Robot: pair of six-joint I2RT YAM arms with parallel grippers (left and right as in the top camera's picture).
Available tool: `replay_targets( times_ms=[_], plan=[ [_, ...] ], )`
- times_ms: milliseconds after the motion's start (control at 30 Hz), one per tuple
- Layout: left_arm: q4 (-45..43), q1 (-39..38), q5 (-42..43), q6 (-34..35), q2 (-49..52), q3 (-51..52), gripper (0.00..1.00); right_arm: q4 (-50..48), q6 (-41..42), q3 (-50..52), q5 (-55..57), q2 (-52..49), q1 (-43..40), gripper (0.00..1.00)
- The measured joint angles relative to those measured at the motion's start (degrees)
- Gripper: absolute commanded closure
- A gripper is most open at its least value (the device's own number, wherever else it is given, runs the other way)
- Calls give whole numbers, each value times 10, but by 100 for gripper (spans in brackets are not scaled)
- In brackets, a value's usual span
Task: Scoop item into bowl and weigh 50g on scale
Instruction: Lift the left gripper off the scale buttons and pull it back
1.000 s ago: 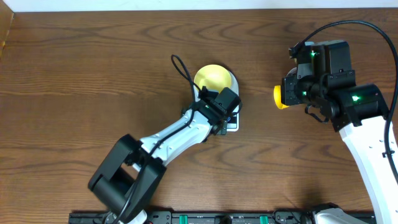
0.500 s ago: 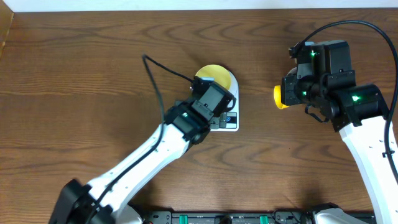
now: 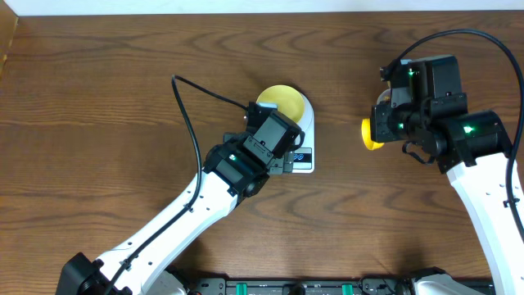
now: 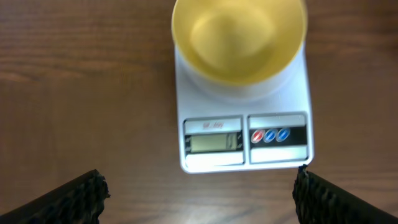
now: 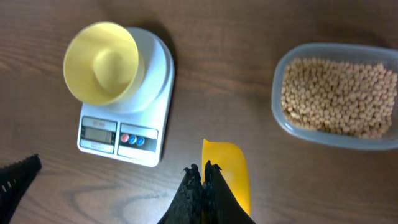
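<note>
Pale-yellow bowl [image 4: 239, 37] sits empty on the scale [image 4: 245, 146]. Well off to the scale's side, a clear container [image 5: 286, 129] holds the tan beans [image 5: 339, 96]. Left gripper [image 4: 200, 193] hovers by the scale's display edge, fingers spread wide and holding nothing. Right gripper [image 5: 200, 183], between scale and container, is clamped on a yellow scoop [image 5: 227, 168].

We see the left arm [image 3: 188, 217], white links with black joints, stretched diagonally from the table's near edge to mid-table. Left gripper [image 4: 199, 186] points down, jaws spread wide. Right arm [image 3: 491, 192] comes up along the right edge, wrist bent left. Right gripper [image 5: 202, 183] has its fingers pressed together, clamping a bright yellow plastic scoop [image 5: 227, 171].
</note>
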State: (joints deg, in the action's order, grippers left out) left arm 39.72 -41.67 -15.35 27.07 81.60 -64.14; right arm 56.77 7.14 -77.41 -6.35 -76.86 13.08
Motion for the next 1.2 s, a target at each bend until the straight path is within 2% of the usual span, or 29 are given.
replay_targets(
  times_ms=[267,1200],
  plan=[
    [48,0,0,0,0,0,2,22,1,0,0,0,0,99],
    [63,0,20,-16,0,0,2,-32,3,0,64,0,0,99]
  ],
)
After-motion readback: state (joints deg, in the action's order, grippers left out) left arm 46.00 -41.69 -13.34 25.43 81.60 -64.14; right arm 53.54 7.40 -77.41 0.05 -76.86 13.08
